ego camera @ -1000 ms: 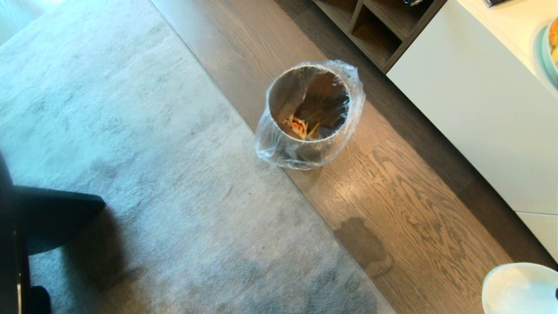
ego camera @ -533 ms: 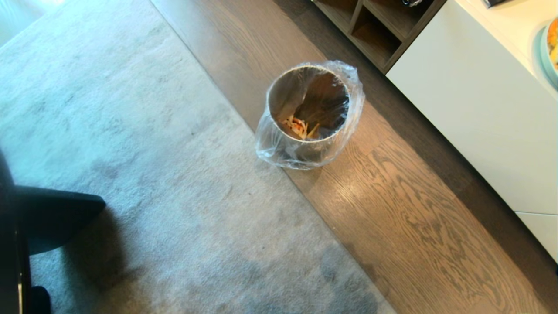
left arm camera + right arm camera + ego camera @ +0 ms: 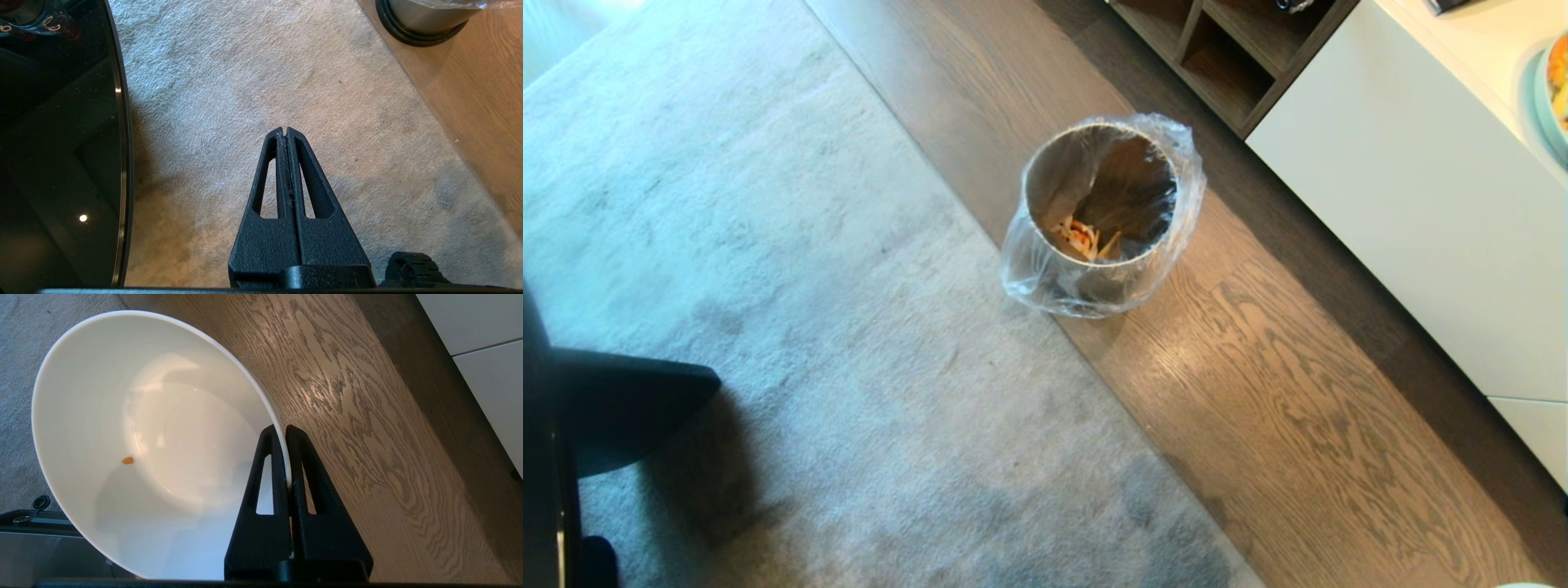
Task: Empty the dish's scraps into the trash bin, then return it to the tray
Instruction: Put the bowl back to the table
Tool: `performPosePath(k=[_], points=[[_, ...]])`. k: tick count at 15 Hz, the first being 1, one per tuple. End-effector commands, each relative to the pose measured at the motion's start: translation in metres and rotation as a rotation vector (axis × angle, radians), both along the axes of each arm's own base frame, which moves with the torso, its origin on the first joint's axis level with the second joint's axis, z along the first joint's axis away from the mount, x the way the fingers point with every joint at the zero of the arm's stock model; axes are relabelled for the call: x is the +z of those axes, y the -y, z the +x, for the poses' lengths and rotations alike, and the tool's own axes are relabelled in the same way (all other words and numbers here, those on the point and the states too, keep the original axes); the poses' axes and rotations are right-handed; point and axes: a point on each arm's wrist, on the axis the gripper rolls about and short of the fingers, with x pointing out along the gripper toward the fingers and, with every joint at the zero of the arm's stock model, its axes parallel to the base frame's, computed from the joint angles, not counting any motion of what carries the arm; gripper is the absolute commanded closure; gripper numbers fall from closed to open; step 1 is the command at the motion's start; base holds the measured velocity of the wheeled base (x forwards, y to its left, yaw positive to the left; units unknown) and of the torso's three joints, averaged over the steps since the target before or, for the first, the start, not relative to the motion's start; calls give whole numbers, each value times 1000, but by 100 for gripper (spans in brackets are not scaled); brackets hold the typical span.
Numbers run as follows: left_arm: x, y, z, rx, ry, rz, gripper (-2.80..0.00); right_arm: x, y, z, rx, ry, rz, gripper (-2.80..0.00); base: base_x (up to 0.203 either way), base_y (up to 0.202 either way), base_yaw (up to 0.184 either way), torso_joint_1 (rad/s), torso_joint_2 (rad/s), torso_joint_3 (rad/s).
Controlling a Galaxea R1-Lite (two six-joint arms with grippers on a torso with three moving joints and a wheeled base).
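The steel trash bin [image 3: 1045,192] with its clear bag liner stands on the wood floor at the carpet's edge, and the scraps [image 3: 1082,239] lie in its bottom. In the right wrist view my right gripper [image 3: 284,430] is shut on the rim of the white dish [image 3: 122,416], held over the floor. The dish is empty apart from one tiny orange crumb [image 3: 127,460]. Only a sliver of the dish [image 3: 1523,585] shows at the head view's lower right edge. My left gripper [image 3: 285,131] hangs shut and empty over the carpet, with the bin's black base [image 3: 421,38] ahead of it. The tray is out of view.
A white cabinet [image 3: 1421,204] runs along the right, with a pale-teal plate of food [image 3: 1553,90] on top of it. Open wooden shelving [image 3: 1225,49] stands behind the bin. Grey carpet [image 3: 768,286] covers the left. A glossy black round surface [image 3: 61,143] lies beside the left gripper.
The dish, which showed in the head view's lower right corner a second ago, has drawn back almost out of that view with the right arm. The bin and left arm are still.
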Motion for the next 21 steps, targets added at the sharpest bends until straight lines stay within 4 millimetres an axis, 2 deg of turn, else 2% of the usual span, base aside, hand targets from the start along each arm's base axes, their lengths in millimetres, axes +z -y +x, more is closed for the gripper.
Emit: performPosePath(k=[1,10,21], points=[[0,0,0,0,1,-1,0,0,0,0,1,-6,0,0,0,0,0,0,0,0],[0,0,0,0,1,-1,0,0,0,0,0,-6,1,0,0,0,0,0,0,10],[0,0,0,2,0,-4,0,0,0,0,0,-6,0,0,0,0,0,2,2,188]])
